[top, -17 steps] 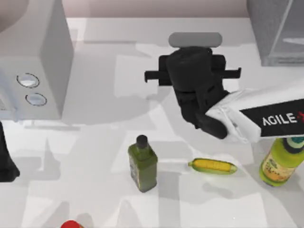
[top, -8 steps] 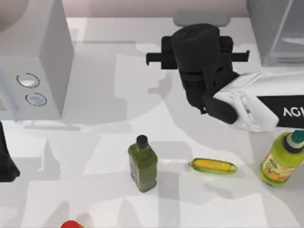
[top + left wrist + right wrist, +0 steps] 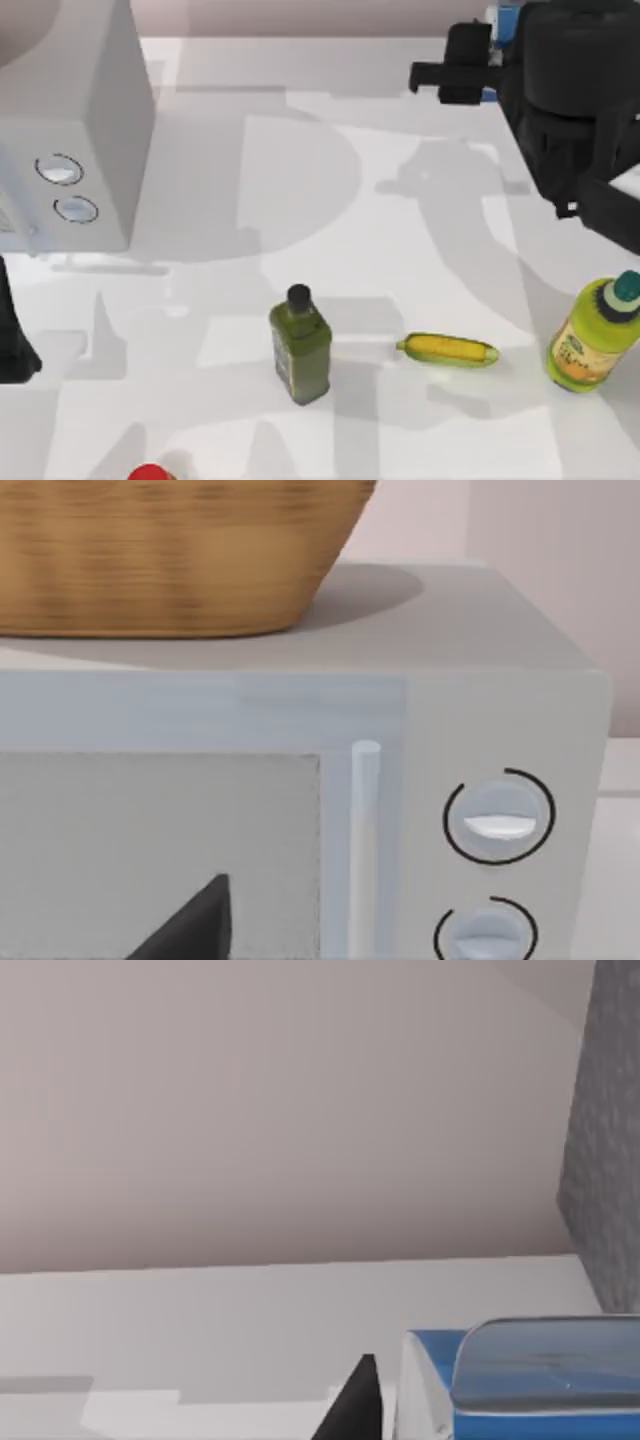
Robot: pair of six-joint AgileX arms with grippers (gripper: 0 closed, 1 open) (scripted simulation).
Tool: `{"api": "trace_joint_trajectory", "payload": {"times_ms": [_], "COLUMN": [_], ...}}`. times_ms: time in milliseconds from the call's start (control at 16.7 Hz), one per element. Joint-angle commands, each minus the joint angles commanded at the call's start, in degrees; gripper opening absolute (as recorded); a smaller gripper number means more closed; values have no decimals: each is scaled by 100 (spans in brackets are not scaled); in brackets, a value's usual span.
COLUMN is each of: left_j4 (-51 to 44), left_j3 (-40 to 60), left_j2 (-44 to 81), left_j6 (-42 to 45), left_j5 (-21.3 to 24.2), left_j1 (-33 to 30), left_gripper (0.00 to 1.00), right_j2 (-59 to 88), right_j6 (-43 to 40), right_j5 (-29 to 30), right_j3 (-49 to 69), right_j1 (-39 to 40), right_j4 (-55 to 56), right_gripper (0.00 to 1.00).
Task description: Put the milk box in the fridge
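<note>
The right tool point(image 3: 500, 50) sits at the tabletop's point(image 3: 350, 200) far right corner, its black bulk covering most of the milk box point(image 3: 505, 20) (a sliver of blue top peeks out beside it). In the right wrist view the carton's glossy blue top point(image 3: 530, 1375) stands upright against a black fingertip point(image 3: 355, 1405); the grip looks closed on it. A speckled grey fridge point(image 3: 610, 1160) wall is cut off at the edge. The left tool point(image 3: 190, 925) is parked before a smooth grey microwave point(image 3: 70, 130) bearing a woven basket point(image 3: 170, 550); whether it is open, I cannot tell. A squarish green bottle point(image 3: 300, 345), corn cob point(image 3: 448, 350) and rounded yellow bottle point(image 3: 590, 340) stand nearer.
</note>
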Motion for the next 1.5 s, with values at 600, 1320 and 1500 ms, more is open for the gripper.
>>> {"api": "trace_joint_trajectory", "payload": {"times_ms": [600, 1320, 1500], "left_j4": [0, 0, 0], "left_j3": [0, 0, 0], "left_j2": [0, 0, 0], "left_j6": [0, 0, 0], "left_j5": [0, 0, 0], "left_j1": [0, 0, 0], "left_gripper": [100, 100, 100], "right_j2": [-5348, -8909, -8909], "right_j6": [-762, -1266, -1266], "right_j5": [-1878, -3234, -3234], "right_j3": [-3198, -5517, -5517], "right_j1": [-1936, -3358, -3358], "right_j4": [-1039, -1788, -1788], "right_gripper": [0, 0, 0]}}
